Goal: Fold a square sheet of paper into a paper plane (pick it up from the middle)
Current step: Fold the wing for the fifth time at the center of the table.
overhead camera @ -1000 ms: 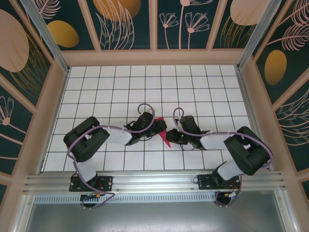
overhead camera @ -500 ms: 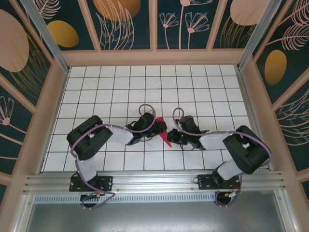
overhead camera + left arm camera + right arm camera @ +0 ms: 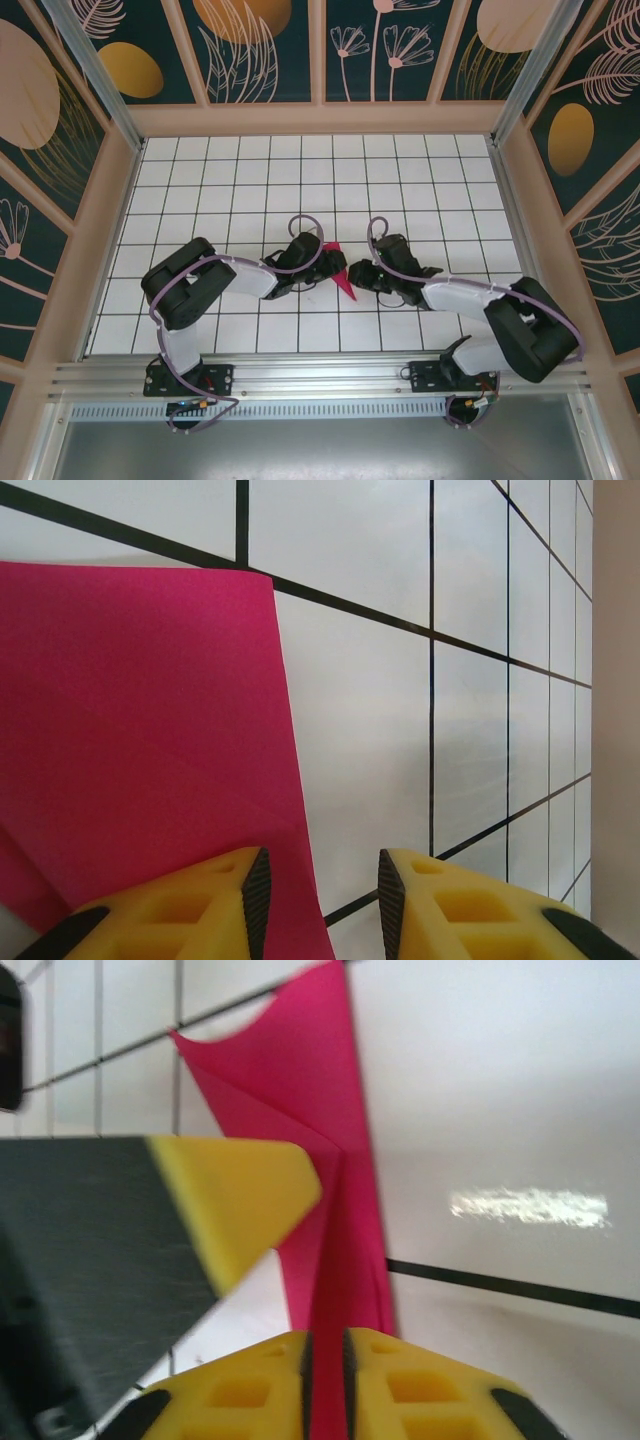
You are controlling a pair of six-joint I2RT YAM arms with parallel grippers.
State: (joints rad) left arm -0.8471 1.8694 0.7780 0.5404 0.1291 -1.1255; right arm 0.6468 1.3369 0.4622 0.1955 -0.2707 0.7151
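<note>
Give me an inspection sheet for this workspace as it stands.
Surface: white tiled table, black grid lines.
Job's things: folded pink paper, creased, between the two arms.
Clutter: nothing seen.
Grippers: left pincer open, one finger over the paper's edge; right pincer closing on a fold of the paper.
Cables: lilac cables looped above each wrist.
Surroundings: floral wall panels on three sides; metal rail at the near edge.

bright, even light; glare streaks the glossy white tiled floor (image 3: 528,1205); right wrist view blurs its yellow fingers (image 3: 420,1375) and folded magenta-pink paper (image 3: 320,1110).
</note>
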